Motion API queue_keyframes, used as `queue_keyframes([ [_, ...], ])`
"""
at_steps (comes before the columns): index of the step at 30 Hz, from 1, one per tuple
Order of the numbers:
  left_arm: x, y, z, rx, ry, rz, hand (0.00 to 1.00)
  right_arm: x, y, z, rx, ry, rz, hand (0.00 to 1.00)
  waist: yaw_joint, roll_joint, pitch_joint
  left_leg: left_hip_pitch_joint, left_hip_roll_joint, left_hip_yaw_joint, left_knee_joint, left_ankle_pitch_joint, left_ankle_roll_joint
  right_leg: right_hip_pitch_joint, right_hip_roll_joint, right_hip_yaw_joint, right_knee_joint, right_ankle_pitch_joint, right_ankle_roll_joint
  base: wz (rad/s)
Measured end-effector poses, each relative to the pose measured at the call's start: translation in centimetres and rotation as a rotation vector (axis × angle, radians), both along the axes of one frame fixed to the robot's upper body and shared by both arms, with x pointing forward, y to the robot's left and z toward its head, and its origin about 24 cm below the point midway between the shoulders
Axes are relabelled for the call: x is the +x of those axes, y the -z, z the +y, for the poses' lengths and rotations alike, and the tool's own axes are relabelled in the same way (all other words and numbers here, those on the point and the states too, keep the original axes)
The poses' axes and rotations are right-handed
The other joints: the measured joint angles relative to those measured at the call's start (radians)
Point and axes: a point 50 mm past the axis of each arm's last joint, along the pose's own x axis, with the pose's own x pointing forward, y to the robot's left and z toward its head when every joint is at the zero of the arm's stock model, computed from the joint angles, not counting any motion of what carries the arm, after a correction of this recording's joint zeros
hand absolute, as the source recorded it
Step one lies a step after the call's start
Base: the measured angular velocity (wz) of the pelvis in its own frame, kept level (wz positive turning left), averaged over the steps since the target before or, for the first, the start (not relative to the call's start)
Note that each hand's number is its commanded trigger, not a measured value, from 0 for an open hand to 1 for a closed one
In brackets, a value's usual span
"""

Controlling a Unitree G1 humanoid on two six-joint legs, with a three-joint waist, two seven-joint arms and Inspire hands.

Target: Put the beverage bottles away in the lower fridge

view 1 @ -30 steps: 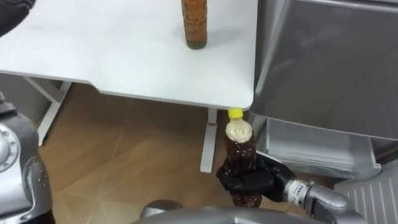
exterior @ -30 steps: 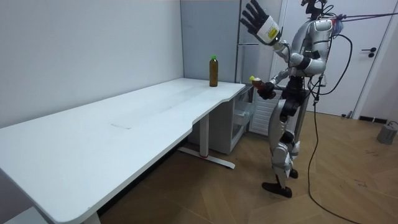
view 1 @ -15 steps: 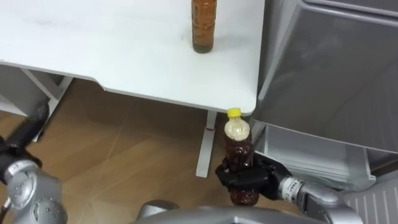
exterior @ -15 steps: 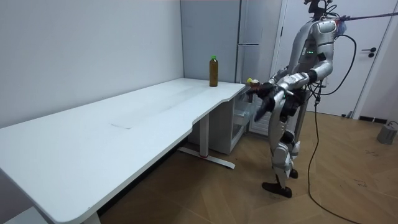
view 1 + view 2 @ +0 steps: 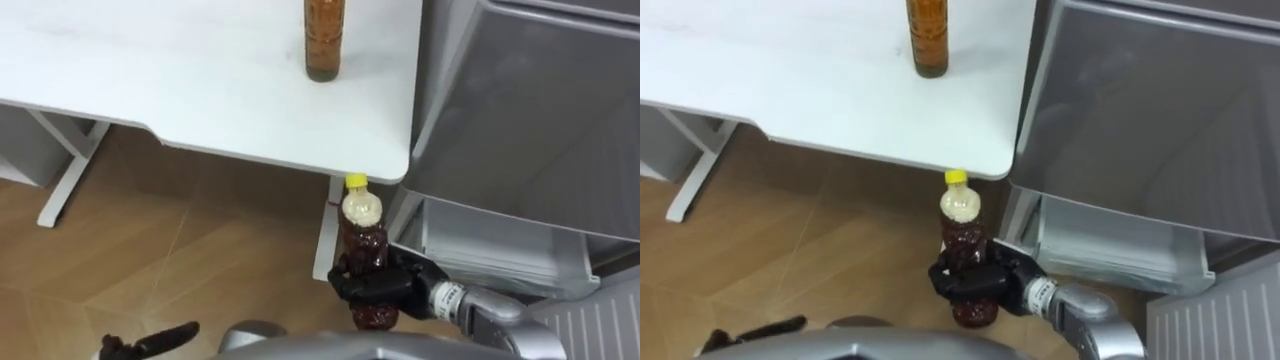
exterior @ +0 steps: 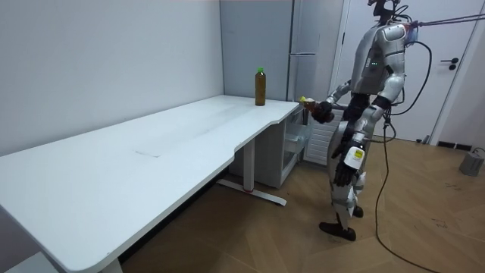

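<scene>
Right robot hand (image 5: 378, 290) clamped round yellow-capped bottle (image 5: 362, 215), held tilted just off the tabletop (image 5: 200, 90) corner
Open lower fridge drawer (image 5: 490, 245) lies just right of the bottle, nearest this hand; bottle axis slanted, cap end forward. Second bottle (image 5: 325, 40) stands on the tabletop. Left robot hand (image 5: 160, 338), fingers loose, has dropped from overhead to low at the side

White table (image 5: 200, 80): broad top, near edge stepped, rounded corner at right. White leg (image 5: 327, 235) under that corner; slanted white strut (image 5: 66, 175) at left. Pale brown wood floor (image 5: 180, 260) beneath. Room view: grey wall (image 6: 91, 68) behind table; white door (image 6: 455, 76) far right, small grey container (image 6: 473, 161) on the floor near it.
</scene>
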Motion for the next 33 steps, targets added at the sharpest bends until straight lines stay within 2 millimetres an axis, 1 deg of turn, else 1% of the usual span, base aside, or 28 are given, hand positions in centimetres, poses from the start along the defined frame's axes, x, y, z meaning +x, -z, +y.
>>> queue_keyframes([
  [1, 0.1, 0.0, -0.2, -0.005, 0.036, 0.001, 0.00, 0.3, -0.1, 0.0, 0.000, -0.001, -0.009, 1.00, -0.009, -0.002, 0.0003, -0.004, 0.000, -0.001, 0.000, 0.000, 0.000, -0.003, 0.000, -0.001, 0.000, 0.000, 0.000, 0.05],
  [3, 0.8, 0.1, -0.8, -0.013, 0.174, 0.000, 0.00, 0.9, -0.4, 0.1, 0.019, 0.013, -0.028, 1.00, -0.036, -0.007, -0.0005, -0.016, -0.001, 0.000, 0.007, 0.000, 0.000, -0.007, 0.000, -0.001, -0.001, 0.000, 0.001, 0.02],
  [5, 1.6, 0.1, -1.2, -0.010, 0.268, 0.000, 0.00, 1.0, -0.5, 0.2, 0.022, 0.020, -0.040, 1.00, -0.047, -0.011, 0.0000, -0.018, -0.001, -0.001, 0.007, 0.000, 0.000, -0.008, 0.000, -0.002, -0.001, 0.001, 0.001, 0.00],
  [6, 1.6, 0.1, -1.2, 0.003, 0.302, 0.006, 0.00, 1.0, -0.5, 0.3, 0.024, 0.023, -0.040, 1.00, -0.058, -0.013, -0.0011, -0.015, -0.001, 0.001, 0.007, 0.000, 0.000, -0.008, 0.000, -0.001, -0.001, 0.001, 0.001, 0.00],
  [7, 1.8, 0.1, -1.1, 0.008, 0.316, 0.007, 0.00, 1.0, -0.5, 0.3, 0.026, 0.025, -0.039, 1.00, -0.060, -0.014, -0.0021, -0.013, -0.001, 0.002, 0.007, 0.000, 0.000, -0.007, 0.000, -0.001, -0.001, 0.001, 0.001, 0.00],
  [8, 2.1, 0.1, -1.2, 0.009, 0.335, 0.005, 0.00, 1.0, -0.5, 0.3, 0.030, 0.034, -0.039, 1.00, -0.064, -0.010, -0.0001, -0.009, -0.001, 0.006, 0.005, 0.000, 0.000, -0.007, -0.001, 0.000, -0.001, 0.001, 0.001, -0.05],
  [9, 2.4, 0.2, -1.3, 0.003, 0.359, 0.009, 0.00, 1.1, -0.5, 0.2, 0.028, 0.044, -0.040, 1.00, -0.068, -0.012, -0.0016, -0.007, -0.001, 0.010, 0.000, 0.000, 0.000, -0.008, -0.001, 0.001, -0.002, 0.001, 0.001, -0.05],
  [10, 2.5, 0.3, -1.4, 0.002, 0.366, 0.012, 0.00, 1.1, -0.5, 0.2, 0.026, 0.050, -0.040, 1.00, -0.072, -0.011, -0.0009, -0.007, -0.001, 0.011, -0.001, 0.000, 0.001, -0.008, -0.001, 0.002, -0.002, 0.001, 0.001, -0.03],
  [11, 2.5, 0.4, -1.3, 0.008, 0.380, 0.023, 0.00, 1.2, -0.5, 0.2, 0.027, 0.062, -0.041, 1.00, -0.082, -0.009, 0.0004, -0.007, -0.001, 0.013, -0.002, 0.000, 0.001, -0.008, -0.002, 0.002, -0.002, 0.001, 0.001, -0.04],
  [12, 2.3, 0.4, -1.3, 0.009, 0.399, 0.036, 0.00, 1.3, -0.6, 0.1, 0.033, 0.080, -0.042, 1.00, -0.086, -0.004, 0.0021, -0.007, -0.001, 0.018, -0.003, 0.000, 0.001, -0.008, -0.002, 0.007, -0.002, 0.001, 0.002, -0.07],
  [14, 2.3, 0.5, -1.3, 0.002, 0.422, 0.046, 0.00, 1.5, -0.7, -0.2, 0.043, 0.114, -0.047, 1.00, -0.090, 0.000, 0.0006, -0.008, 0.000, 0.025, -0.006, 0.000, 0.001, -0.012, -0.002, 0.011, -0.001, 0.002, 0.003, -0.09],
  [15, 2.7, 0.5, -1.4, -0.002, 0.446, 0.042, 0.00, 1.6, -0.7, -0.3, 0.060, 0.145, -0.046, 1.00, -0.092, 0.004, -0.0018, -0.011, 0.001, 0.029, -0.009, 0.000, 0.001, -0.020, -0.002, 0.015, 0.002, 0.002, 0.003, -0.08],
  [16, 2.7, 0.5, -1.4, -0.006, 0.449, 0.044, 0.00, 1.6, -0.8, -0.3, 0.068, 0.161, -0.044, 1.00, -0.094, 0.005, -0.0013, -0.012, 0.001, 0.031, -0.009, 0.000, 0.001, -0.023, -0.002, 0.017, 0.003, 0.003, 0.003, -0.06],
  [18, 2.5, 0.6, -1.5, -0.018, 0.461, 0.054, 0.00, 1.7, -0.7, -0.5, 0.075, 0.206, -0.036, 1.00, -0.095, 0.012, -0.0051, -0.011, 0.003, 0.034, -0.008, 0.000, 0.001, -0.023, -0.001, 0.019, 0.009, 0.003, 0.003, -0.04],
  [24, 2.5, 0.7, -1.7, -0.038, 0.483, 0.057, 0.00, 1.7, -0.7, 0.1, 0.126, 0.259, -0.013, 1.00, -0.106, 0.028, -0.0061, 0.001, 0.004, 0.035, -0.008, 0.001, 0.001, -0.019, 0.000, 0.019, 0.016, 0.003, 0.002, 0.00],
  [26, 2.3, 0.7, -1.7, -0.041, 0.482, 0.062, 0.00, 1.5, -0.6, 0.2, 0.139, 0.282, 0.001, 1.00, -0.109, 0.031, -0.0061, 0.002, 0.005, 0.035, -0.012, 0.001, 0.001, -0.018, 0.000, 0.019, 0.017, 0.003, 0.002, 0.00],
  [28, 2.2, 0.7, -1.8, -0.041, 0.478, 0.063, 0.00, 1.2, -0.4, 0.3, 0.178, 0.337, 0.033, 1.00, -0.112, 0.032, -0.0065, 0.003, 0.005, 0.037, -0.017, 0.005, 0.002, -0.018, 0.000, 0.023, 0.020, 0.004, 0.001, -0.04],
  [29, 2.2, 0.8, -2.0, -0.045, 0.471, 0.060, 0.00, 0.9, -0.3, 0.2, 0.207, 0.388, 0.056, 1.00, -0.111, 0.036, -0.0052, 0.003, 0.005, 0.043, -0.019, 0.008, 0.003, -0.020, 0.000, 0.029, 0.022, 0.006, 0.001, -0.13],
  [31, 2.0, 0.9, -2.2, -0.054, 0.464, 0.063, 0.00, 0.5, -0.2, -0.1, 0.254, 0.480, 0.093, 1.00, -0.115, 0.045, -0.0054, 0.006, 0.006, 0.049, -0.021, 0.010, 0.005, -0.021, 0.001, 0.037, 0.022, 0.011, 0.002, -0.13],
  [33, 1.5, 1.1, -2.2, -0.064, 0.460, 0.086, 0.00, 0.2, -0.2, -0.5, 0.347, 0.628, 0.141, 1.00, -0.119, 0.054, -0.0064, 0.008, 0.006, 0.057, -0.021, 0.012, 0.006, -0.022, 0.001, 0.042, 0.022, 0.017, 0.003, -0.10],
])
